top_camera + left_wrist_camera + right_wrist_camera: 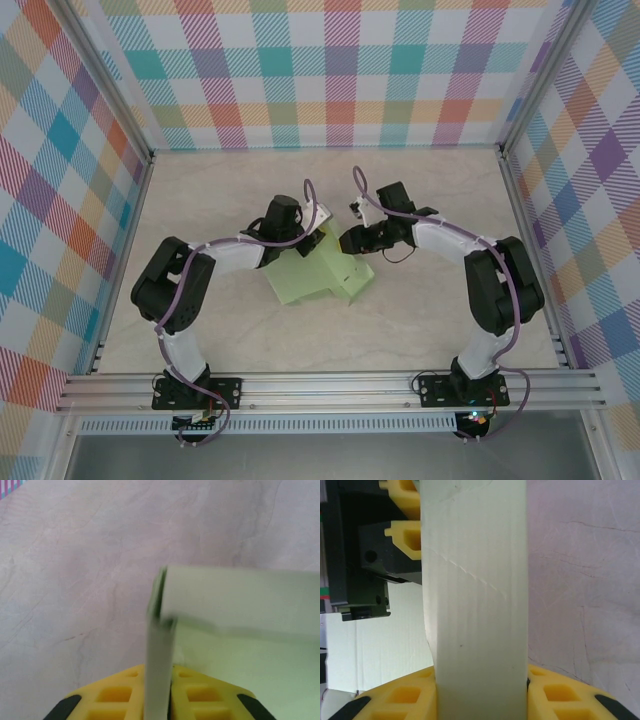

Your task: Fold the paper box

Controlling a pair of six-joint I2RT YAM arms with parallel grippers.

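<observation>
1. Table (pixel 420 330): the paper box (pixel 305 280) lies at its centre, partly formed. Some panels are raised and the rest lie flat. Closing appears still to be done.
2. Left gripper (pixel 303 245), at the box's 11 o'clock: clamped on an upright flap.
3. Right gripper (pixel 350 240), at 1 o'clock: fingers apart astride a panel; whether it grips cannot be told.

One pale green paper box (pixel 318 272). One table (pixel 430 320). Two robot arms: the left arm (pixel 180 285) and the right arm (pixel 500 285). Two grippers: the left gripper (pixel 159 677) and the right gripper (pixel 481 685), each with two yellow fingers (pixel 400 695). Three checked walls (pixel 330 70).
</observation>
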